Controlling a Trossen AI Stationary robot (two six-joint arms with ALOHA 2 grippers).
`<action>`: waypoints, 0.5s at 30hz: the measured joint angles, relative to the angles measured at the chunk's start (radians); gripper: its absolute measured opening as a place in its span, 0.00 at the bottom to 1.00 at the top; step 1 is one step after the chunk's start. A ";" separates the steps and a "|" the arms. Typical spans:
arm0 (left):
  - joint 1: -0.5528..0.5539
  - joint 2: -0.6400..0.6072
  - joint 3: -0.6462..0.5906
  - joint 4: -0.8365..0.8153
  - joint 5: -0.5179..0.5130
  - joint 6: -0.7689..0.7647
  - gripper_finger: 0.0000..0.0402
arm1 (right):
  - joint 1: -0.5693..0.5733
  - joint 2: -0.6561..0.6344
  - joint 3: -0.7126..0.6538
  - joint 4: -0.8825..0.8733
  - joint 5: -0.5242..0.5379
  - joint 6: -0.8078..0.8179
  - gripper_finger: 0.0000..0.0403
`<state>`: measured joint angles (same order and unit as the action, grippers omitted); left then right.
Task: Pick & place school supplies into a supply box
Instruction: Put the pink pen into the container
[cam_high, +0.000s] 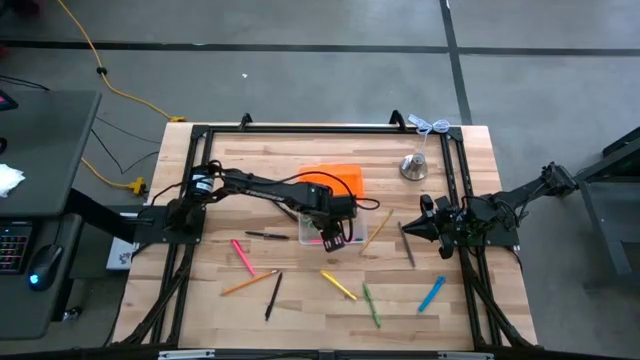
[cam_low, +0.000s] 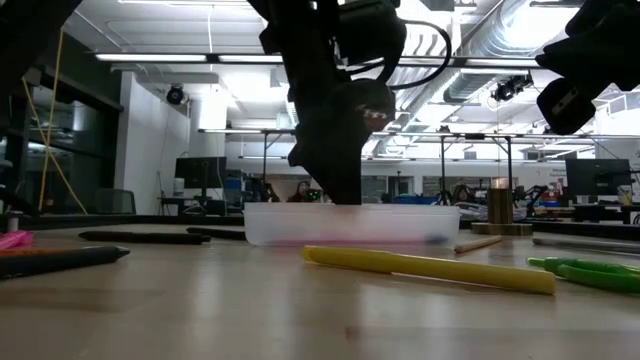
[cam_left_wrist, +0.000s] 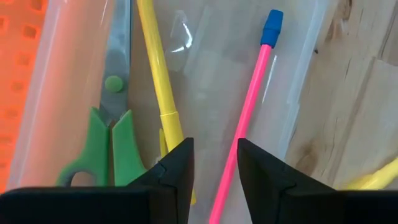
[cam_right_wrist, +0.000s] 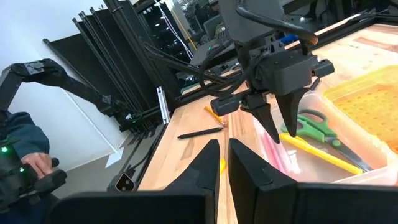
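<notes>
The supply box (cam_high: 345, 238), clear with its orange lid (cam_high: 338, 180) swung open toward the far side, stands mid-table. Inside it lie green-handled scissors (cam_left_wrist: 112, 143), a yellow pen (cam_left_wrist: 158, 81) and a pink pencil with a blue cap (cam_left_wrist: 252, 106). My left gripper (cam_left_wrist: 216, 168) points steeply down into the box, open. Its fingers stand on either side of the pink pencil, which lies on the box floor. My right gripper (cam_high: 408, 228) waits shut and level at the table's right side. More school supplies lie loose on the near half of the table.
Loose on the wood are a pink marker (cam_high: 242, 255), black pens (cam_high: 268, 235) (cam_high: 273, 295), an orange pencil (cam_high: 250, 284), a yellow marker (cam_high: 338, 284), a green pen (cam_high: 371, 304), a blue pen (cam_high: 431, 293) and a wooden pencil (cam_high: 377, 228). A silver bell (cam_high: 414, 166) stands far right.
</notes>
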<state>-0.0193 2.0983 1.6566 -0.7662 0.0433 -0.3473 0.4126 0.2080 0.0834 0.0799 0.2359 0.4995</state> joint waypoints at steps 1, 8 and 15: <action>0.000 0.000 0.011 -0.006 0.000 0.001 0.38 | 0.000 0.000 0.000 0.000 0.000 0.001 0.03; 0.000 -0.001 0.107 -0.051 -0.009 0.030 0.38 | 0.000 0.000 0.000 0.000 0.000 0.000 0.03; 0.000 -0.001 0.213 -0.231 -0.103 0.053 0.38 | 0.000 0.000 0.000 0.000 -0.003 -0.002 0.03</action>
<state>-0.0189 2.0972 1.8699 -0.9976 -0.0595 -0.2941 0.4126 0.2081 0.0834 0.0795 0.2325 0.4973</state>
